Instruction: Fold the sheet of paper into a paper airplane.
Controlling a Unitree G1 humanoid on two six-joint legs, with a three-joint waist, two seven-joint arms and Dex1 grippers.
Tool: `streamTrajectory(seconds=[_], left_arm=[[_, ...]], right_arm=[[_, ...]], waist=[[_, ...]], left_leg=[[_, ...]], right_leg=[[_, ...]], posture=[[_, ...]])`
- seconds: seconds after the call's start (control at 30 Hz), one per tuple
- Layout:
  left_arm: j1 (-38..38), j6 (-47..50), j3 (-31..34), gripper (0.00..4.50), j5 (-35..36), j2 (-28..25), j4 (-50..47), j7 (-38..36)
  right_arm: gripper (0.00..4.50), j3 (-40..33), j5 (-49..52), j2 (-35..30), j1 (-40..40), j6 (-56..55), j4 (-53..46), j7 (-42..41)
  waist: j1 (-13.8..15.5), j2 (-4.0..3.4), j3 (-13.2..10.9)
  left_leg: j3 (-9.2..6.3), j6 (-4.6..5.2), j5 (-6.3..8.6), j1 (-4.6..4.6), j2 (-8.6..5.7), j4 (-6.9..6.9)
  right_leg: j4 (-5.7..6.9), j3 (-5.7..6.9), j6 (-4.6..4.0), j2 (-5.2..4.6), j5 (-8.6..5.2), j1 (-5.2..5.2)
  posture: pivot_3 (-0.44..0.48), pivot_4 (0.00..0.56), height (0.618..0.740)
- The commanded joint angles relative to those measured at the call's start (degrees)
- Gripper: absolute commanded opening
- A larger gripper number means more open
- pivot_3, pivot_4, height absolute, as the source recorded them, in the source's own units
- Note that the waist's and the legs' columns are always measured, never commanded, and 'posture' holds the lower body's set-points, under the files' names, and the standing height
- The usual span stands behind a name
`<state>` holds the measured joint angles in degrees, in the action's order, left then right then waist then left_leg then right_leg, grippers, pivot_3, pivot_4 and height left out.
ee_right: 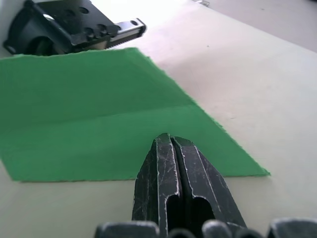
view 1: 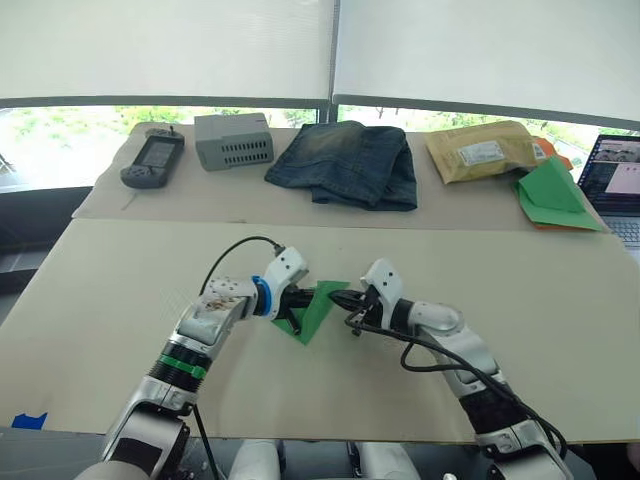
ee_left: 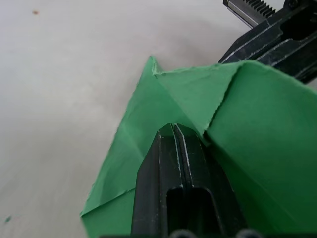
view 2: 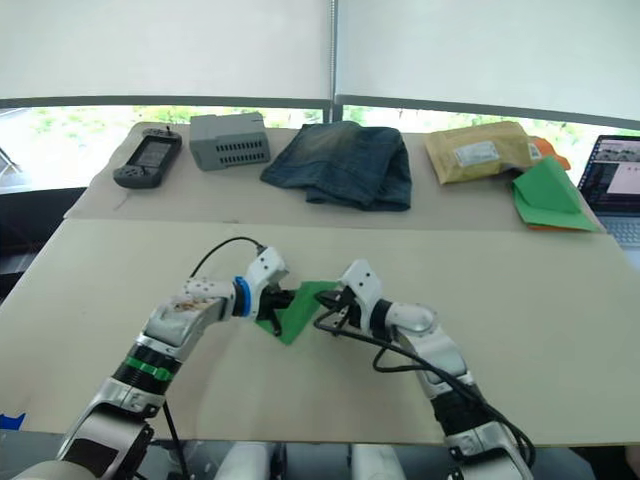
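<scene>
The sheet of paper (view 1: 318, 305) is bright green, creased and partly folded into a pointed wedge shape at the middle of the near table. My left gripper (view 1: 292, 303) meets it from the left, fingers shut at a fold with a flap rising beside them (ee_left: 174, 130). From the right, my right gripper (view 1: 350, 300) has its shut fingers resting on a flat part of the paper (ee_right: 89, 109) close to its edge (ee_right: 169, 139). The two grippers nearly face each other across the paper.
Along the far table lie a black handheld device (view 1: 152, 160), a grey box (view 1: 233, 140), folded jeans (view 1: 350, 160), a tan padded envelope (view 1: 485, 150) and a green paper stack with orange edges (view 1: 555, 195). A laptop (view 1: 615, 185) sits at the far right.
</scene>
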<state>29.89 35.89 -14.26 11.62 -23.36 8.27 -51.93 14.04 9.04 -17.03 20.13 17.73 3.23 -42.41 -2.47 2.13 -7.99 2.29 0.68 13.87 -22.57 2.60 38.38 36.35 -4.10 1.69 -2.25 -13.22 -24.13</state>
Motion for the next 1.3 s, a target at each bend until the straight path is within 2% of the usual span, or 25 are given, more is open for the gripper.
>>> streamTrajectory(seconds=[0.03,0.13,0.33,0.43,0.57,0.73,0.87,1.3], left_arm=[[-0.1,2.6,1.2,0.0,0.5,-0.9,-0.1,0.6],[-0.1,3.1,2.1,0.0,0.7,-1.3,-1.0,0.8],[2.9,3.9,8.3,0.0,2.9,-2.9,-0.5,3.0],[3.7,3.9,10.1,0.0,4.0,-3.9,-1.4,2.5],[3.7,3.8,11.6,0.0,9.0,-2.8,-5.5,-0.9],[3.7,3.9,9.3,0.0,11.4,-1.4,-8.4,-3.6],[2.0,1.7,4.7,0.0,7.2,-2.1,-6.5,-2.6],[-3.0,-7.3,-1.8,0.0,-2.0,-3.7,-1.6,-0.9]], right_arm=[[0.05,1.4,-1.4,0.9,1.6,-1.7,2.1,-0.3],[0.05,2.4,-2.3,1.1,2.3,-1.4,4.1,-0.8],[0.05,3.6,-3.8,1.3,3.2,-0.9,6.7,-1.2],[0.05,4.0,-4.4,1.0,3.3,-0.9,6.8,-1.6],[0.05,4.7,-4.8,0.5,2.9,-0.6,6.1,-2.0],[0.05,5.2,-5.7,0.1,1.8,0.1,5.2,-1.5],[0.05,4.6,-5.6,-0.2,0.7,0.7,3.4,-0.7],[0.05,2.0,-4.3,-1.0,-2.2,1.0,-1.4,1.0]], waist=[[-0.1,0.0,0.0],[-0.2,-0.01,0.0],[-0.2,-0.01,0.0],[-0.1,-0.01,0.0],[-0.1,-0.01,0.0],[-0.1,-0.01,0.0],[-0.1,-0.01,0.0],[0.2,-0.01,0.0]], left_leg=[[-0.01,0.0,0.0,0.0,0.01,0.0],[-0.01,0.0,0.0,-0.01,0.01,0.0],[-0.01,-0.01,-0.01,0.0,0.03,0.0],[-0.02,-0.03,-0.02,0.03,0.02,0.0],[-0.01,-0.03,-0.02,0.05,0.02,0.0],[0.0,-0.04,-0.02,0.06,0.01,0.0],[0.0,-0.04,-0.02,0.08,0.0,-0.01],[0.0,-0.04,-0.02,0.07,-0.03,-0.02]], right_leg=[[0.01,0.0,0.0,0.01,0.0,0.0],[0.01,-0.02,-0.02,0.02,0.0,-0.01],[0.13,-0.04,-0.05,0.04,0.01,-0.07],[0.25,-0.04,-0.07,0.04,-0.03,-0.08],[0.3,-0.04,-0.12,0.03,-0.03,-0.07],[0.31,-0.05,-0.14,0.02,-0.03,-0.06],[0.34,-0.05,-0.14,0.03,-0.06,-0.06],[0.32,-0.06,-0.12,-0.03,-0.11,-0.05]], posture=[[0.0,0.15,0.734],[0.0,0.15,0.734],[0.0,0.15,0.734],[0.0,0.15,0.734],[0.0,0.15,0.734],[0.0,0.15,0.734],[0.0,0.15,0.734],[0.0,0.15,0.734]])
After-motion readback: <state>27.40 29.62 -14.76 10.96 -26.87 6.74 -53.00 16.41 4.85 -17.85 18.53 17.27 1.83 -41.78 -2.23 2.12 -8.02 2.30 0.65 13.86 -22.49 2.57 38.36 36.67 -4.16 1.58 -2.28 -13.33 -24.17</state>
